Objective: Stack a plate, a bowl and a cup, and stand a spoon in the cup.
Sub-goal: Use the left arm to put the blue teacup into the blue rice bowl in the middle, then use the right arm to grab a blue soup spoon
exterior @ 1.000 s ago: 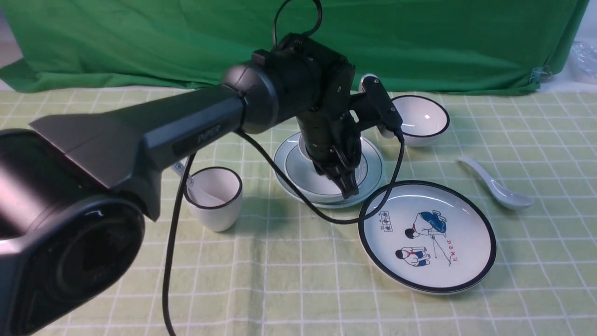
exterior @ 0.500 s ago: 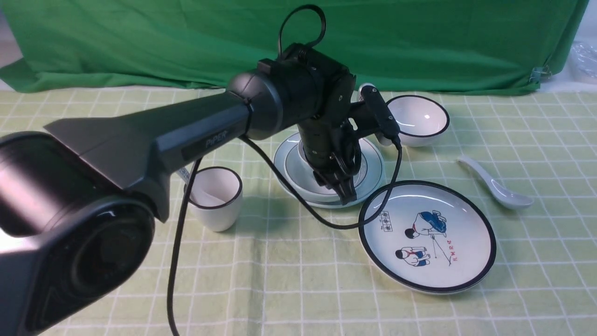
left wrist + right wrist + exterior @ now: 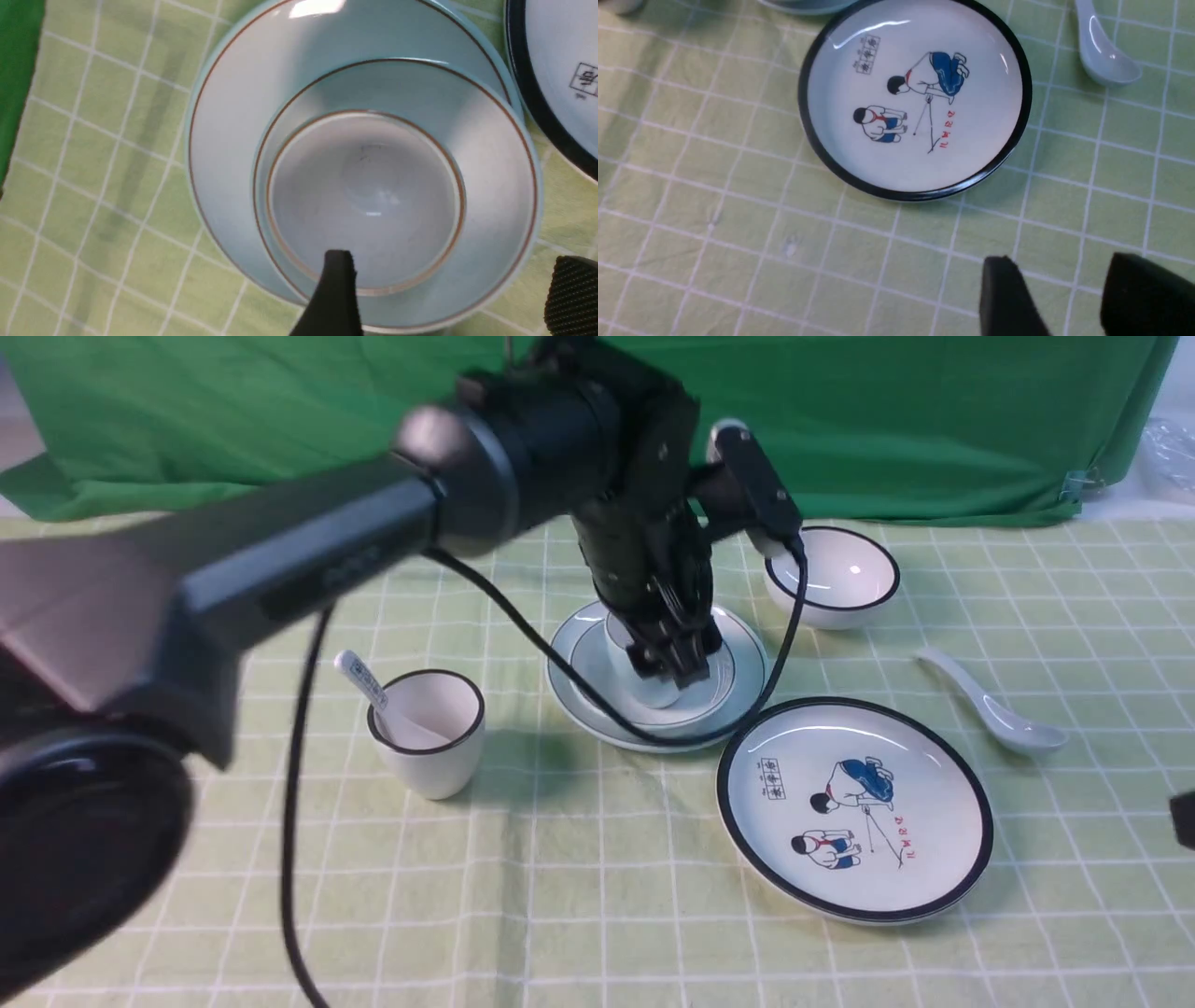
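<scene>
Stack is built: cup (image 3: 369, 196) sits in bowl (image 3: 500, 186), bowl on plate (image 3: 224, 140), all just beyond the far-left rim of the cartoon plate (image 3: 943, 775). The two plate rims are very close; can't tell if they touch. Left gripper (image 3: 674, 672) hovers over the cup mouth, jaws wide apart, holding nothing. Right gripper (image 3: 1064, 261) is high over the tablecloth (image 3: 714, 186) on the near side of the cartoon plate, jaws parted and empty. Spoon (image 3: 994, 709) lies flat just off the cartoon plate's right rim, bowl end nearer that rim, handle angled away toward the black-rimmed white bowl (image 3: 836, 574) behind. Only the spoon is left to place, probably a right-arm job. It is glossy ceramic: light, stiff, likely slick and chippable. Best to pinch across the mid handle, not the rounded scoop. There is open cloth right of the spoon but only a narrow gap on the cartoon-plate side, so a finger could clip that rim. The cup mouth needs the left arm out of the way first. Well left of the cartoon plate, a black-rimmed white cup (image 3: 429, 737) holds a patterned spoon (image 3: 359, 679); not targets.
</scene>
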